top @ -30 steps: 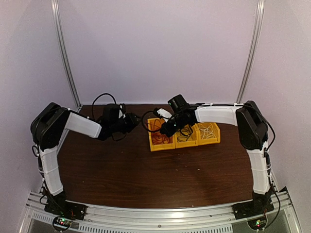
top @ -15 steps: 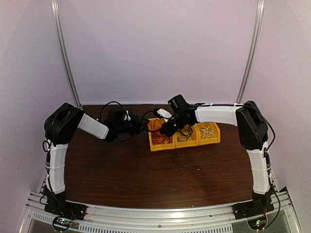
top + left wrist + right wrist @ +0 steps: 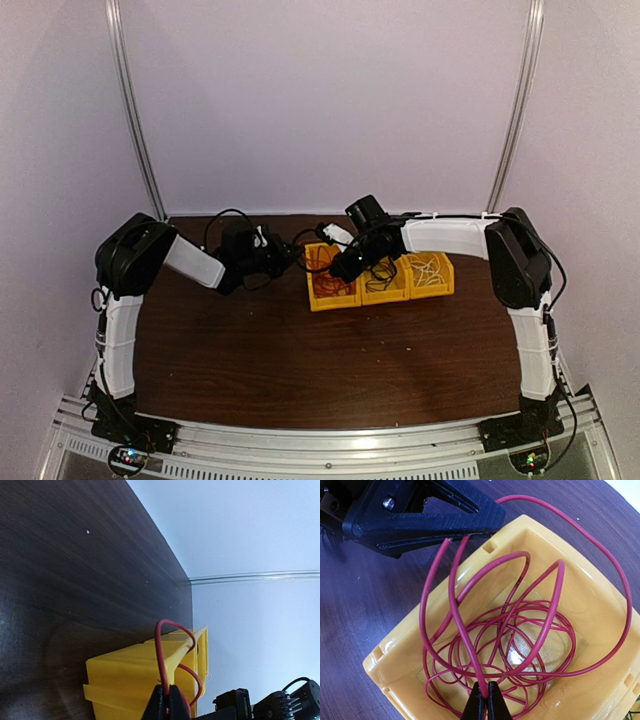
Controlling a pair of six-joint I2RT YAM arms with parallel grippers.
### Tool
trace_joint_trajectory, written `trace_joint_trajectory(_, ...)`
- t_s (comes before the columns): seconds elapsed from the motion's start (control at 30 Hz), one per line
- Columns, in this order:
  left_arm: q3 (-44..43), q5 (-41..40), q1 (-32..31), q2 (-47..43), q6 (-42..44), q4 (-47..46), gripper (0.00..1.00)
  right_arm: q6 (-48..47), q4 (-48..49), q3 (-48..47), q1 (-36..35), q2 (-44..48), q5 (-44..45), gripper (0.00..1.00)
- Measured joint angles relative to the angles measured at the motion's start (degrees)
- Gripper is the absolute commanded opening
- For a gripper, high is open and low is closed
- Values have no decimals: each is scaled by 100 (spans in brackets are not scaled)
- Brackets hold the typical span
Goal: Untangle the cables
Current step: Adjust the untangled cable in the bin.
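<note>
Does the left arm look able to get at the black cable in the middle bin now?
Probably not: the left gripper is shut on the red cable, and the right gripper hangs between it and the black cable.

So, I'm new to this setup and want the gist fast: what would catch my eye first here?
The red cable stands out, looping up out of the left yellow bin toward the back of the table. Both the left gripper and the right gripper are shut on it. Beside it, the middle bin holds a black cable and the right bin a white cable.
</note>
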State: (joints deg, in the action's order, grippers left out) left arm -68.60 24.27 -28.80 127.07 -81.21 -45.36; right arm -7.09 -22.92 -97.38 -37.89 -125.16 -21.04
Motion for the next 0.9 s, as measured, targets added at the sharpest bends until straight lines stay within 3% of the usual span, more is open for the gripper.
trace_joint_trajectory(0.4, -555, -306, -223, -498, 1746, 1034, 0, -11, 46, 15, 15, 0, 9, 0)
trace_joint_trajectory(0.6, -723, -566, -531, -807, 2623, 1843, 0, -70, -2, 15, 44, 24, -15, 26)
trace_joint_trajectory(0.9, -789, -1318, -1029, -1152, 3423, 3418, 0, -549, -942, 35, 393, 592, -103, 39)
